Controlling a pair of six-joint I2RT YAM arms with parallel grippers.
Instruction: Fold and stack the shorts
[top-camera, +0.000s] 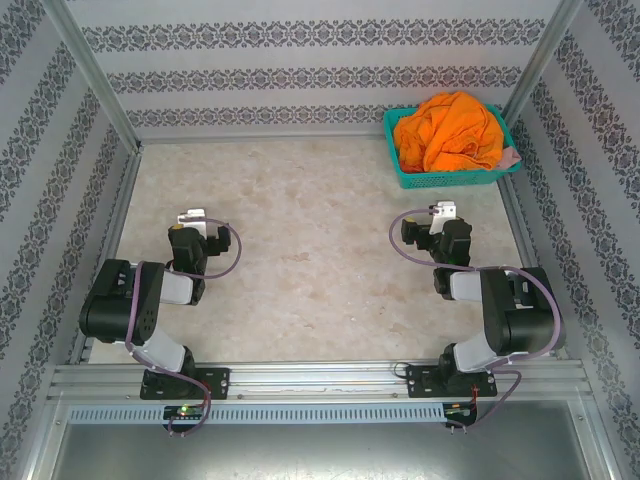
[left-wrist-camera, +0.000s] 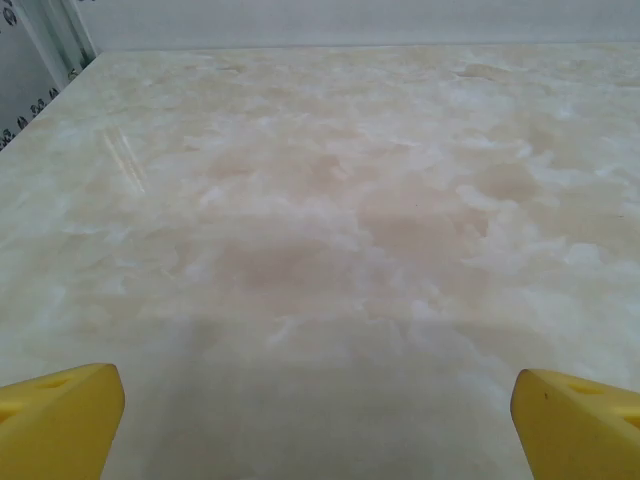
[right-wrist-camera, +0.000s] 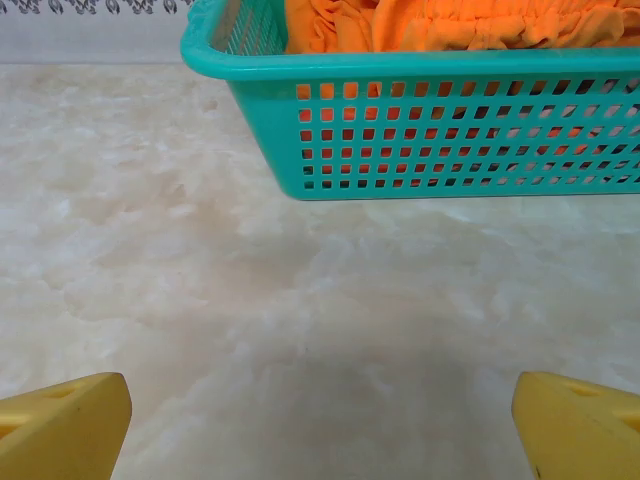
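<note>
Orange cloth is heaped in a teal basket (top-camera: 445, 182) at the upper right of the overhead view. These are the shorts (top-camera: 447, 132), crumpled together in one pile, with a pink scrap (top-camera: 511, 158) hanging over the basket's right rim. The pale, marble-patterned counter (top-camera: 300, 270) lies in front. The left arm (top-camera: 135, 300) sits folded at the lower left and the right arm (top-camera: 510, 310) at the lower right, the right one nearer the basket but well apart from it. Nothing is folded or stacked, so I judge the task to be at its first step: getting one pair out.

In the left wrist view the left jaws are spread wide, with a yellow fingertip (left-wrist-camera: 60, 420) in each bottom corner and bare counter between them.

In the right wrist view the right jaws are also spread wide and pinch nothing. The basket spans the upper part of the frame, with orange fabric showing above its rim and through the mesh. The next move likely calls for the right arm to reach over the near wall and pinch a single top layer. The pieces look tangled and could lift out together.
</note>
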